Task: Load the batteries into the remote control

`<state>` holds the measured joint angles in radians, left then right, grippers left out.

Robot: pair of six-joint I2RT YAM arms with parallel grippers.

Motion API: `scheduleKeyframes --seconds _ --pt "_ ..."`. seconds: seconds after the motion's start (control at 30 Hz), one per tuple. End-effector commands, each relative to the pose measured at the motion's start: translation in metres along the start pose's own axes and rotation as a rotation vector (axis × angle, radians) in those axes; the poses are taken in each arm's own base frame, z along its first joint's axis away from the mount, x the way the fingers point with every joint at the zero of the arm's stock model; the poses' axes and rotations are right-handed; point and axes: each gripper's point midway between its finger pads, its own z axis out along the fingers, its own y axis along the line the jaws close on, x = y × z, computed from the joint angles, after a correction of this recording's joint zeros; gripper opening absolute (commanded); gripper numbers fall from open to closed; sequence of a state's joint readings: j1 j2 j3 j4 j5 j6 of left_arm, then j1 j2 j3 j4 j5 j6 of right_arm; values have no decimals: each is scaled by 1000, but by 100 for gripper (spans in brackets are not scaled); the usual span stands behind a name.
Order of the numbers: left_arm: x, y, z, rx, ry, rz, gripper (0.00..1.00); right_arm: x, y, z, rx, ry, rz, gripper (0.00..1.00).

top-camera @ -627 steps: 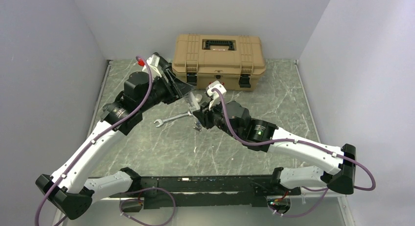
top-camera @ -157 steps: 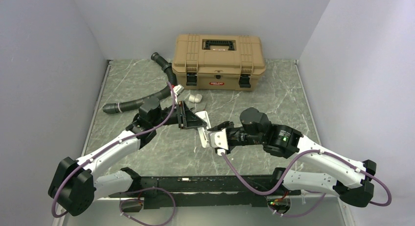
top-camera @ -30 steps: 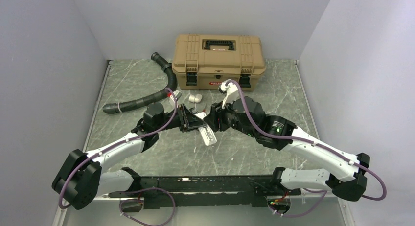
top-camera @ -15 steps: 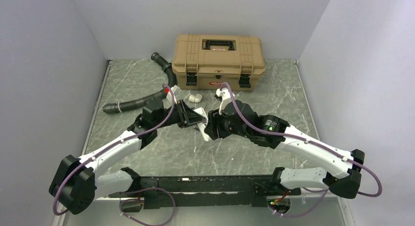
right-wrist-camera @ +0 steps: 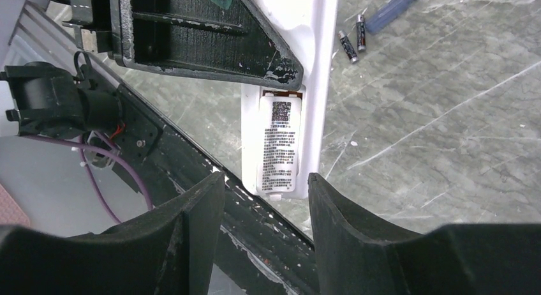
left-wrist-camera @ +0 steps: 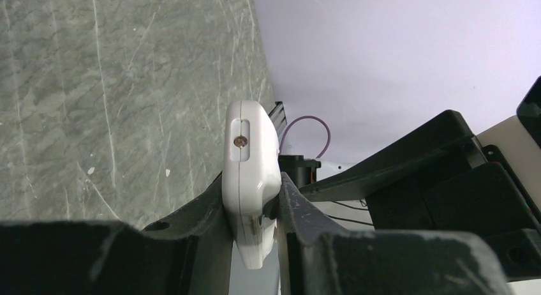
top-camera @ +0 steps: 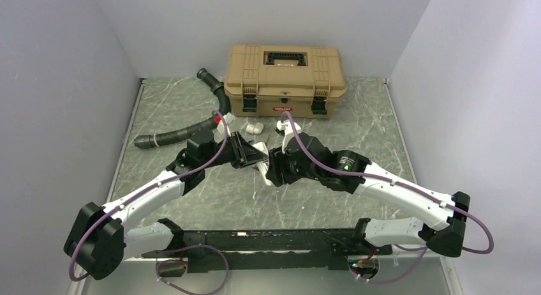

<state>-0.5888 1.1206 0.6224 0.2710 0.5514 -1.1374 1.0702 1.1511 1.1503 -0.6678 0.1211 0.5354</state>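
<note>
My left gripper (top-camera: 251,158) is shut on the white remote control (top-camera: 261,169) and holds it above the table. In the left wrist view the remote (left-wrist-camera: 251,161) stands edge-on between the two pads of that gripper (left-wrist-camera: 252,215). In the right wrist view the remote's back (right-wrist-camera: 281,145) faces the camera, with a printed label on the battery cover. My right gripper (right-wrist-camera: 265,202) is open, its jaws on either side of the remote's lower end without touching it. Two small batteries (right-wrist-camera: 352,38) lie on the table beyond the remote.
A tan toolbox (top-camera: 285,71) stands closed at the back. A black ribbed hose (top-camera: 185,126) curves at the back left. A stubby white cylinder (top-camera: 255,127) lies in front of the toolbox. A blue-handled tool (right-wrist-camera: 392,7) lies beside the batteries.
My right gripper has turned and come down to the remote's lower end. My left gripper has also turned and come down, and holds the remote.
</note>
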Motion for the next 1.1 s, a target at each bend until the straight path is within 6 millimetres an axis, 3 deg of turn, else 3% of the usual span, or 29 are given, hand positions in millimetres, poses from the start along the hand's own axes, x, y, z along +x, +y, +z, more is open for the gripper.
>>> scheduleKeyframes --seconds 0.0,0.37,1.07 --pt "-9 -24 -3 69 -34 52 0 6 -3 4 16 26 -3 53" --pt "-7 -23 -4 69 -30 52 0 13 -7 13 37 55 -12 46" --pt "-6 -19 -4 60 -28 46 0 13 -6 14 28 56 -29 19"
